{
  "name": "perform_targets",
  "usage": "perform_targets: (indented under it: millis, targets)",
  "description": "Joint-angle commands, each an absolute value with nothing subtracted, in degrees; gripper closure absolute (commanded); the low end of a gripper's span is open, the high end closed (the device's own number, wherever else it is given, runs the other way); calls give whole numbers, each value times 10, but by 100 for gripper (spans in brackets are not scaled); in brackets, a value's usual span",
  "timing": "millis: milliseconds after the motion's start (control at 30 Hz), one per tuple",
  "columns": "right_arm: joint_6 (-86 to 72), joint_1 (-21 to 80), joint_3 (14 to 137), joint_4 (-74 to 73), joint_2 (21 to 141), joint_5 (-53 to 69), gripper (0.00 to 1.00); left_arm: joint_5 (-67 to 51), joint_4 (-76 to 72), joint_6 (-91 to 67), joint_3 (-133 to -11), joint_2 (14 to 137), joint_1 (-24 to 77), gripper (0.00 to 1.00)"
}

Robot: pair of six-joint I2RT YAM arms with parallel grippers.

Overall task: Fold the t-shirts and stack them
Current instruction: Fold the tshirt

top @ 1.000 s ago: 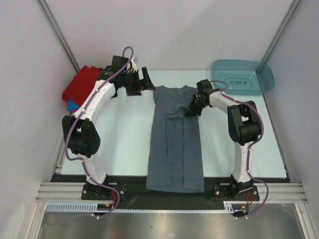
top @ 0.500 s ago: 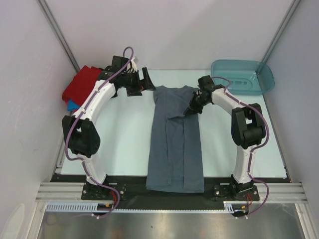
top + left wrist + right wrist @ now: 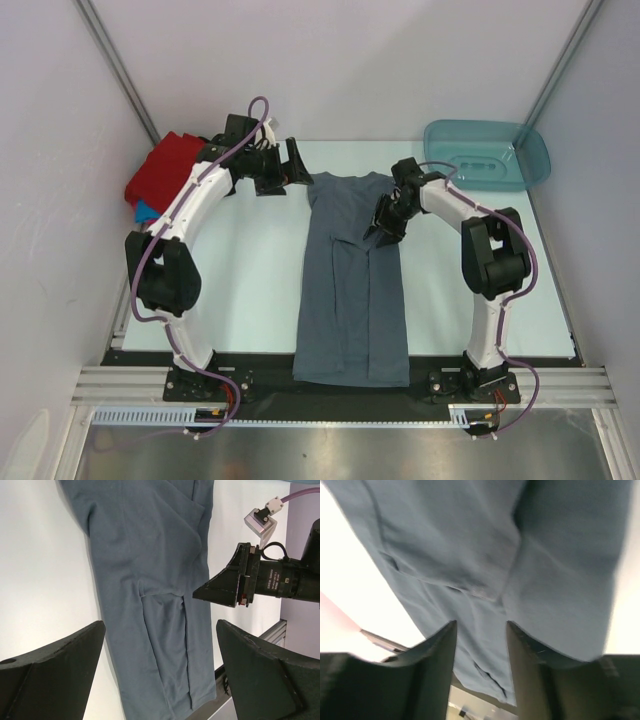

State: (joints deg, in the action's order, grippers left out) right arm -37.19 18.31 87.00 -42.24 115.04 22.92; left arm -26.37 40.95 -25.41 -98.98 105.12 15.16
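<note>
We see the table point(image 3: 260, 270) carrying the slate grey-blue t-shirt point(image 3: 350, 290), laid out as a long strip with both sides already folded inward. Its collar end is just beside the left gripper point(image 3: 296, 165) and its upper right part lies directly under the right gripper point(image 3: 385, 228). The teal tub point(image 3: 490, 155) sits well beyond the right gripper, and the red shirt point(image 3: 165, 165) and bright blue shirt point(image 3: 146, 211) lie heaped behind the left gripper. The left jaws stand wide apart, holding nothing. The right jaws are parted more narrowly, and in that blurred wrist view we cannot tell whether the tips touch cloth. We judge the shirt light, limp and quick to bunch, so pinching both layers at the collar-end corners seems best.
</note>
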Motion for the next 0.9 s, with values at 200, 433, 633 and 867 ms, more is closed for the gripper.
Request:
perform_targets:
  millis: [200,433,633,867]
  targets:
    - [-325,142,1010,-487,1104,4,28,-278,392,-251,-981,1041,156,0]
    - [-291,81,1202,-544,1234,31,28,-289,374,-257,-986,1051,156,0]
    - [-272,75,1285,-579,1302,60,29,-366,348,-262,-991,1082,160,0]
    - [-268,62,1252,-548,1322,84,33,-379,325,-267,-965,1095,167,0]
